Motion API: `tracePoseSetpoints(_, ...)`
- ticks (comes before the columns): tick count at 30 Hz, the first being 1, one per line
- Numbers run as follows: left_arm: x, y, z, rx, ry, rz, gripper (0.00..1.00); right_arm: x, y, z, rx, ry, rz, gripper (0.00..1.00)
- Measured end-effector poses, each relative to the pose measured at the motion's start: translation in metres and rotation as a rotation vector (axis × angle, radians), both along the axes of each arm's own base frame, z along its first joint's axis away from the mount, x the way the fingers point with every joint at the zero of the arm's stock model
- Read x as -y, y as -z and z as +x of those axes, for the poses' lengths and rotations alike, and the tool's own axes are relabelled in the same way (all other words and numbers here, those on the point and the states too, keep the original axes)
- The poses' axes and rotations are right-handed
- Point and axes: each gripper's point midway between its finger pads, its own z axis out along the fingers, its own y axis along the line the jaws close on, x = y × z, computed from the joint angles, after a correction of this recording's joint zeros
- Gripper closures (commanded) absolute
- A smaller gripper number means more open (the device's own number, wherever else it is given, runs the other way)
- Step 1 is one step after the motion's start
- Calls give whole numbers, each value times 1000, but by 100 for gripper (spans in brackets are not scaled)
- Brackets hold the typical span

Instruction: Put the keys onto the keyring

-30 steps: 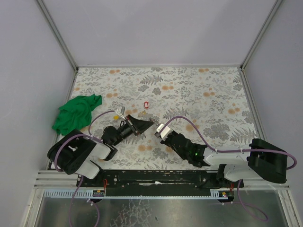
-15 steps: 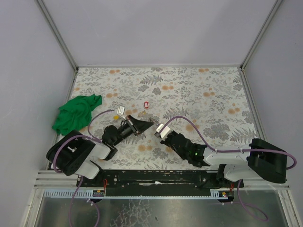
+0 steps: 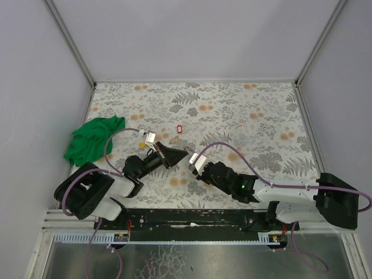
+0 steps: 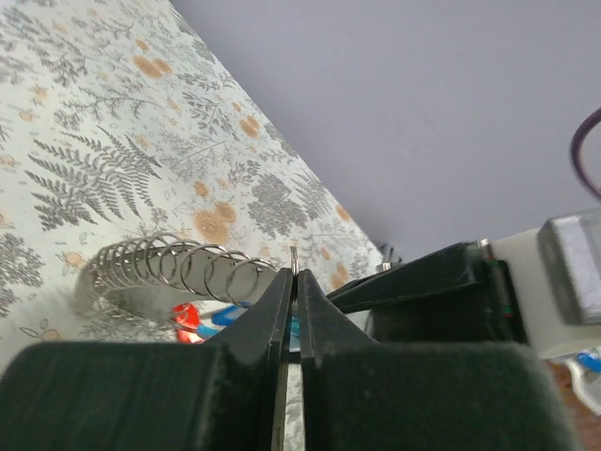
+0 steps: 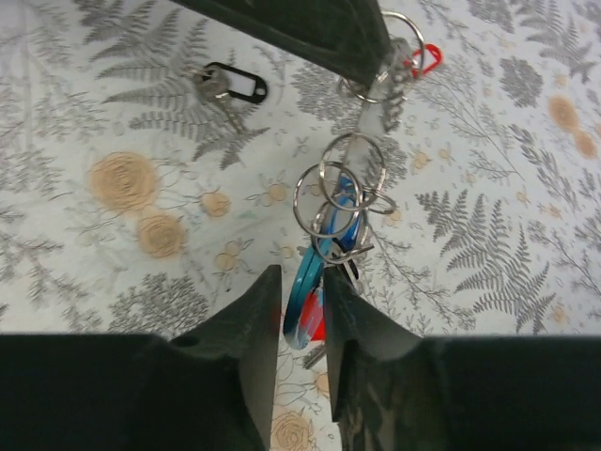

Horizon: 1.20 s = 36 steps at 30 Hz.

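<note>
My two hands meet tip to tip over the flowered counter, toward 7 o'clock of its centre. My left hand points in from 8 o'clock. Its fingers are pressed together on the edge of a thin metal keyring, which stands up just past the fingertips.

In my right wrist view, a bunch of linked rings hangs from that keyring toward 6 o'clock. It carries a blue tag, with a red tag partly hidden behind it. My right hand points in from 4 o'clock. Its fingers stand a little apart with the blue tag between them, and I cannot tell whether they press on it.

A key with a black tag lies flat on the counter at 10 o'clock of the linked rings. A loose red-tagged key lies at 12 o'clock of my hands, apart from them. A green cloth is bunched at the counter's 9 o'clock edge.
</note>
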Motion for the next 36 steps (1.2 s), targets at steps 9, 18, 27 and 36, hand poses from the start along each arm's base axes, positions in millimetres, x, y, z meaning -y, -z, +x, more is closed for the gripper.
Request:
tracePoseSetpoints(9,3,3,-5,194,30,104,100,-1,-39,-24,-136,-182,43,56)
tracePoseSetpoints(18,7,5,-12,278,79,146,100,18,-77,-2,-220,-257,219,62)
tracePoseSetpoints(27,10,5,-18,314,119,160,100,3,-73,14,-310,-388,374,68)
tracePoseSetpoints(36,11,6,-22,324,144,164,100,-10,-68,6,-350,-561,419,73)
